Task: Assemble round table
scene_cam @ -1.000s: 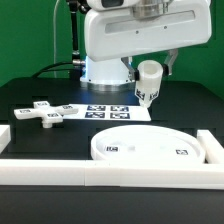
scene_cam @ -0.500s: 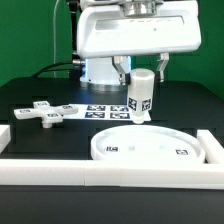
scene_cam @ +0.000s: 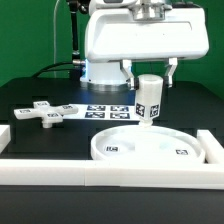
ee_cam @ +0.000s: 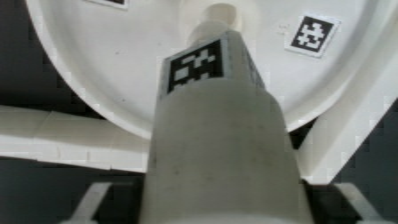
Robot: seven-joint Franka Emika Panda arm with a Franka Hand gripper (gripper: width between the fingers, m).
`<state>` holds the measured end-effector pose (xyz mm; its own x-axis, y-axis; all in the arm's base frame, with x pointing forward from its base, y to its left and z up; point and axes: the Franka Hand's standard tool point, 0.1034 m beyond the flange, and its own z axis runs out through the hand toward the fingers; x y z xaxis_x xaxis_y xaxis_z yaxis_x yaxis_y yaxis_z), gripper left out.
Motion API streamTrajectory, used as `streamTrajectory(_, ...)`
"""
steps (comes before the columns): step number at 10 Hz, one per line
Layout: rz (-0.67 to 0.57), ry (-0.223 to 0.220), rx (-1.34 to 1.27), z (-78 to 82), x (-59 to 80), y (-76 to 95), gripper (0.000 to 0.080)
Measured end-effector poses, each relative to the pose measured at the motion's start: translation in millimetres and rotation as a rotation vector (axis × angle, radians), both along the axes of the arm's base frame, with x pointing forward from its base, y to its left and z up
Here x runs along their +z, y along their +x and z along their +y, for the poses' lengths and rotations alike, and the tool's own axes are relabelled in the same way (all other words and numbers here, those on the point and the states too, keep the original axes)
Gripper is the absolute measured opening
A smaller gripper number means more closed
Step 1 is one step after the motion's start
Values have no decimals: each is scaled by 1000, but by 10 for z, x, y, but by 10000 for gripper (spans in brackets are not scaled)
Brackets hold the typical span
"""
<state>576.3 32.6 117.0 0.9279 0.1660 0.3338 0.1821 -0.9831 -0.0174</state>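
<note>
I have the gripper (scene_cam: 150,78) clamped on the short cylindrical leg (scene_cam: 149,102), which hangs upright over the far part of the large round disc (scene_cam: 140,150). In the wrist view the leg (ee_cam: 217,110) points down at the disc's (ee_cam: 125,50) inside. The cross-shaped base piece (scene_cam: 45,112) lies well apart on the exterior view's left, just beside the marker board (scene_cam: 105,112).
</note>
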Motion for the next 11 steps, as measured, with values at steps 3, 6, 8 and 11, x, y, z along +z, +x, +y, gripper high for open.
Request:
streamTrajectory(3, 11, 0, 4, 32, -110, -19, 409)
streamTrajectory(6, 16, 2, 6, 50, -189, 15, 409)
streamTrajectory(8, 19, 2, 6, 51, -217, 14, 409)
streamTrajectory(11, -14, -6, 1, 32, -226, 15, 409)
